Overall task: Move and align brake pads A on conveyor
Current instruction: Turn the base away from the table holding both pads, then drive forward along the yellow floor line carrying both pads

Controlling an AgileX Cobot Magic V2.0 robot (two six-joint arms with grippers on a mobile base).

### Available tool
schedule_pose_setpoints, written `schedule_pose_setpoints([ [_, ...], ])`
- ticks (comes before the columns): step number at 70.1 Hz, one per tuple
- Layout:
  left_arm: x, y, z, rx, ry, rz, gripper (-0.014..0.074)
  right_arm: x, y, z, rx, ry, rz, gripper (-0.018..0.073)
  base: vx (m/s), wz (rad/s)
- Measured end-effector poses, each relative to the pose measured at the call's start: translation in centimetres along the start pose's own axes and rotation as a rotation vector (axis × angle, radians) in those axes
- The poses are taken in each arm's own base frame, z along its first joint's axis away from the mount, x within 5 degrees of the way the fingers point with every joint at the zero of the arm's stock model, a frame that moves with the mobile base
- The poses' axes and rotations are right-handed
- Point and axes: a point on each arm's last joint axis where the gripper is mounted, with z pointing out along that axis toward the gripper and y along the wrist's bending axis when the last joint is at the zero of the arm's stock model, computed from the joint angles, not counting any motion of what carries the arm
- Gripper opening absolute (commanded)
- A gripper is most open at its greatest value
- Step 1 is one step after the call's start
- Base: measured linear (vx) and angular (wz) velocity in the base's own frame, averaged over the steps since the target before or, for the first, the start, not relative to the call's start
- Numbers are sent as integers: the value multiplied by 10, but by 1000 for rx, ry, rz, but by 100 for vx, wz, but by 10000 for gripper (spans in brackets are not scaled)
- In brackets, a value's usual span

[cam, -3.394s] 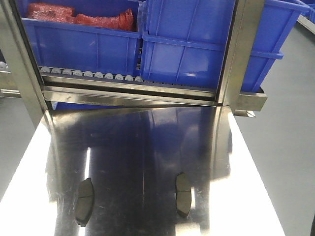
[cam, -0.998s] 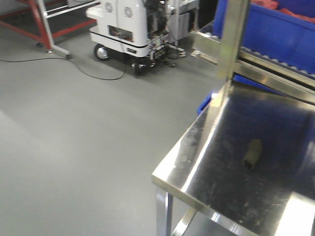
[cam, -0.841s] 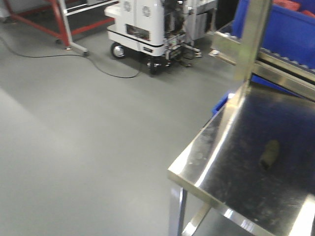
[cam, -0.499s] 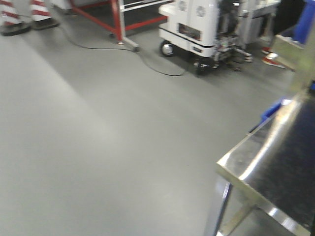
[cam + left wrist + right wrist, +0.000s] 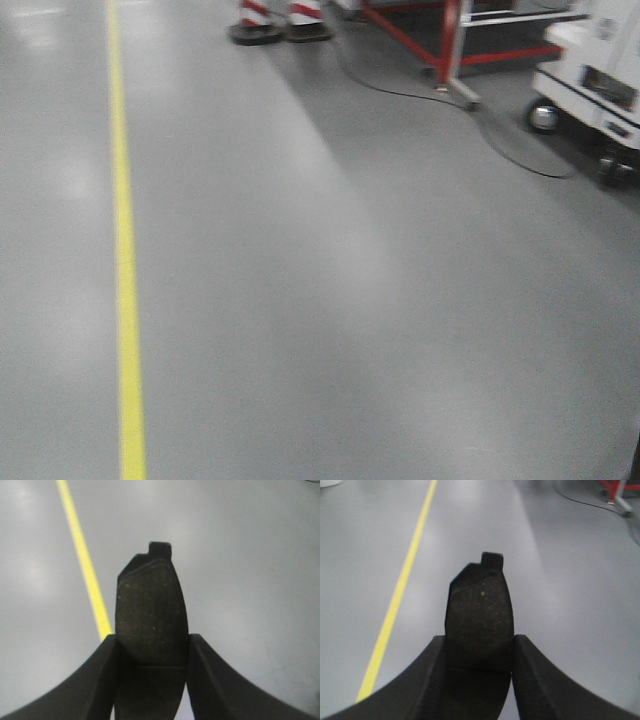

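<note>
- So, two of the brake pads A are with me right now. The first pad (image 5: 150, 605) is pinched between the fingers of my left gripper (image 5: 151, 647), with its tab end poking out past the tips.
- Same deal on the other side: the second pad (image 5: 480, 610) is clamped in my right gripper (image 5: 479, 647).
- Both pads hang over bare grey floor (image 5: 350, 300), with a yellow line (image 5: 125, 300) running past. The conveyor isn't in any view, so I can't tell where it sits from here.
- My worry is that each pad looks held by its side edges only around its middle. A jolt from the base could let one twist or slip, and then it drops to the floor or lands crooked on the belt.
- Also, a cable (image 5: 500, 150) snakes across the floor near a red frame (image 5: 450, 45) and a white cart (image 5: 600, 90). Rolling over it could cause exactly that jolt.
- Containers: none in view right now, so no contents to report.
</note>
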Motion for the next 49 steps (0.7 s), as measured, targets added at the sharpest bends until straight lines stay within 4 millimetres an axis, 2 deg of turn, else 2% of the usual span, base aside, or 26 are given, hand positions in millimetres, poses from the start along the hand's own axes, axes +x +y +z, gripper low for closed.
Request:
schedule_pose_setpoints([
  [25, 0, 0, 0, 0, -3, 0, -6, 0, 0, 0, -1, 0, 1, -11, -11, 67],
  [49, 0, 0, -1, 1, -6, -1, -6, 0, 0, 0, -1, 0, 1, -11, -1, 22],
])
